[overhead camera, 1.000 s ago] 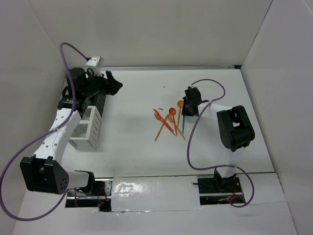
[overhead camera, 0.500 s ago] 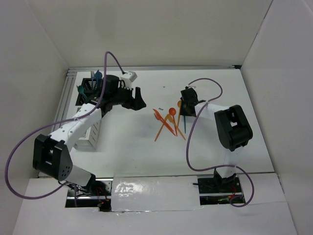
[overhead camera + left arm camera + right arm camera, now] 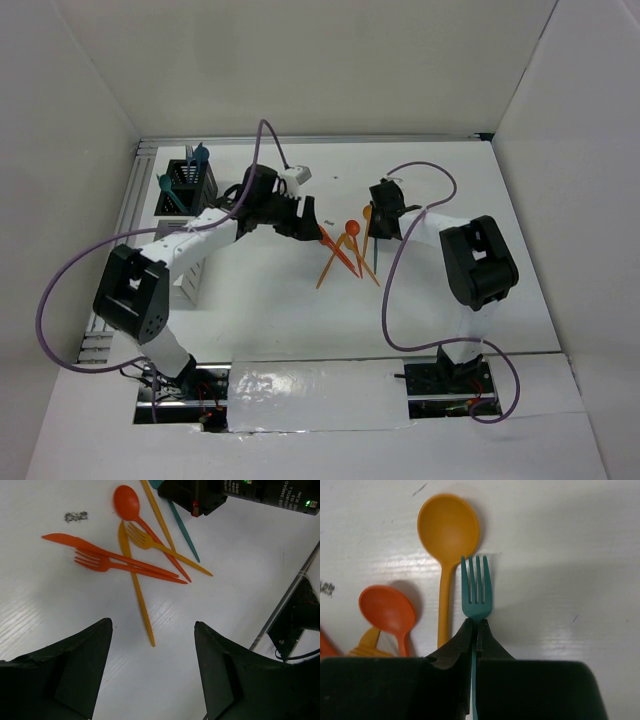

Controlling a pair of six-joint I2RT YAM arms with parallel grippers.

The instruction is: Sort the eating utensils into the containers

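1. Over the last second my left arm (image 3: 180, 245) swung off the bin row and across to the utensil pile in the middle of the table (image 3: 280, 320). The left gripper (image 3: 151, 630) ended up hovering just left of the pile, jaws spread wide with nothing between them.
2. Same stretch, my right gripper (image 3: 475, 625) went from partly open to clamped tight. It was pinching the teal fork (image 3: 476, 587) at the neck, right below the tines, which pointed away from the wrist. The fork looked to be lying flat on the table.
3. Just beside that fork on its left lay the yellow-orange spoon (image 3: 448, 527), its bowl reaching a bit past the tines. The red-orange spoon (image 3: 387, 611) sat further left.
4. From the left wrist view the rest was a tangle. The red-orange knife (image 3: 75, 541) and red-orange fork (image 3: 100, 562) lay almost parallel, both crossing over the long yellow-orange knife (image 3: 135, 585). The yellow-orange fork (image 3: 145, 537) crossed the red-orange spoon's handle.
5. Containers: the black mesh bin (image 3: 190, 185) stood at the far left of the table with a few teal utensils (image 3: 200, 155) sticking up out of it. The white bins (image 3: 185, 275) ran on toward me from there, partly hidden behind my left arm, so I couldn't tell what was in them.
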